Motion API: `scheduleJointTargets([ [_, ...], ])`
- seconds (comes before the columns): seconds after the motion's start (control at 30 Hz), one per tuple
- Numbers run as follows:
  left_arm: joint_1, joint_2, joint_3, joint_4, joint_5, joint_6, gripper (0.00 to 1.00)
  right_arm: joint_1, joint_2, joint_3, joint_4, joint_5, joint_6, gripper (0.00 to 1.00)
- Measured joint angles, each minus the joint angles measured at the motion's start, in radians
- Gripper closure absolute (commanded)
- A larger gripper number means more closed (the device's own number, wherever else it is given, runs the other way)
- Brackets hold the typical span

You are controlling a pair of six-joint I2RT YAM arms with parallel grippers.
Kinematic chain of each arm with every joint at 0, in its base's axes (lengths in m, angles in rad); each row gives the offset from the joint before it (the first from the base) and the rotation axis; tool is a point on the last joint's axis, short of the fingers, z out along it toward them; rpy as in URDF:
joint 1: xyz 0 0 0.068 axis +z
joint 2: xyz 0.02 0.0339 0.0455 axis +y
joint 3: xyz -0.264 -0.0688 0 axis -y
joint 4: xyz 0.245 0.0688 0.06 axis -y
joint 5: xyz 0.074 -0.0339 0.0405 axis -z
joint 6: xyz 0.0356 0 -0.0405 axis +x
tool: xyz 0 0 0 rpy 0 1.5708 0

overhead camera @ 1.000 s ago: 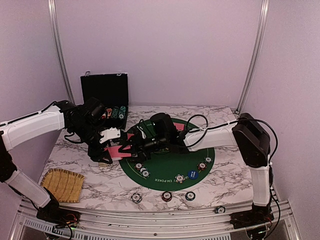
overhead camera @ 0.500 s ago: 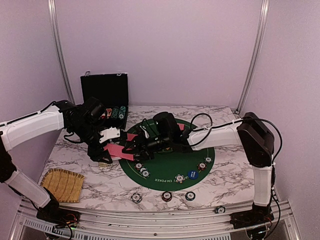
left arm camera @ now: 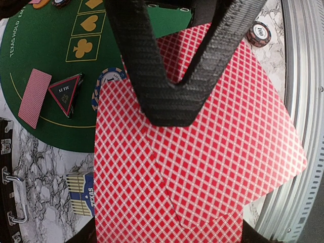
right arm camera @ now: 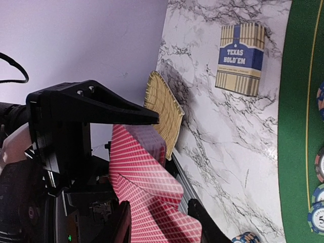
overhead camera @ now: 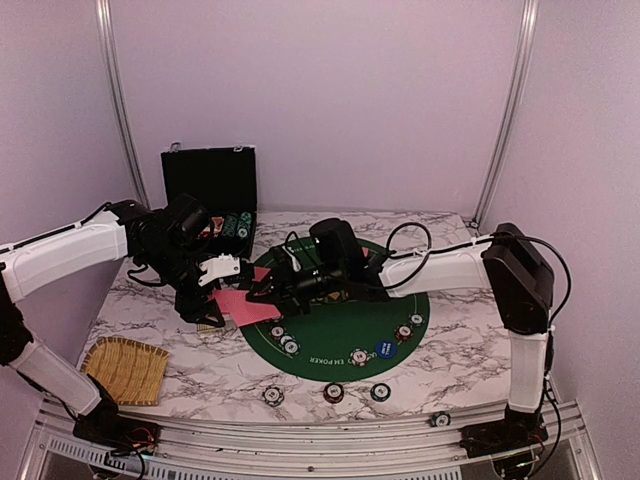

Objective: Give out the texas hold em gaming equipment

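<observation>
Playing cards (left arm camera: 217, 147) — a fan, left-wrist view

A fan of red diamond-backed playing cards (left arm camera: 212, 152) sits in the left end effector (left arm camera: 167, 104); 1 card (left arm camera: 34, 97) lies face-down beside a dark triangular marker button (left arm camera: 67, 92). 3 striped round chips (overhead camera: 334, 392) dot the marble surface (overhead camera: 460, 365).

— Where do we look from up top?
— From above and behind the arm bases, far off, facing the back wall over the whole marble table (overhead camera: 470, 360).
— And our wrists?
— Our left looks down, close on the red-backed cards (left arm camera: 228, 152), with green felt (left arm camera: 30, 45) beyond. Our right looks across the tabletop, its view turned sideways. Both share the cards and the Texas Hold'em box (left arm camera: 81, 195).
</observation>
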Motion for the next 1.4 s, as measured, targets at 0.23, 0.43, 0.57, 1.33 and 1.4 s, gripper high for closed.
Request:
scheduleJointTargets([
  [0.23,0.000,0.000,0.000,0.000,0.003,0.000,0.63,0.012,0.006,0.095,-0.057,0.015,-0.023,0.69],
  [0.43,0.000,0.000,0.000,0.000,0.007,0.000,0.64,0.024,0.018,0.146,-0.116,0.034,-0.050,0.68],
  [0.57,0.000,0.000,0.000,0.000,0.007,0.000,0.64,0.024,0.032,0.157,-0.134,0.036,-0.055,0.64],
  [1.33,0.000,0.000,0.000,0.000,0.007,0.001,0.64,0.029,0.059,0.157,-0.160,0.034,-0.072,0.42],
  [1.4,0.000,0.000,0.000,0.000,0.007,0.001,0.64,0.029,0.057,0.157,-0.177,0.035,-0.084,0.40],
])
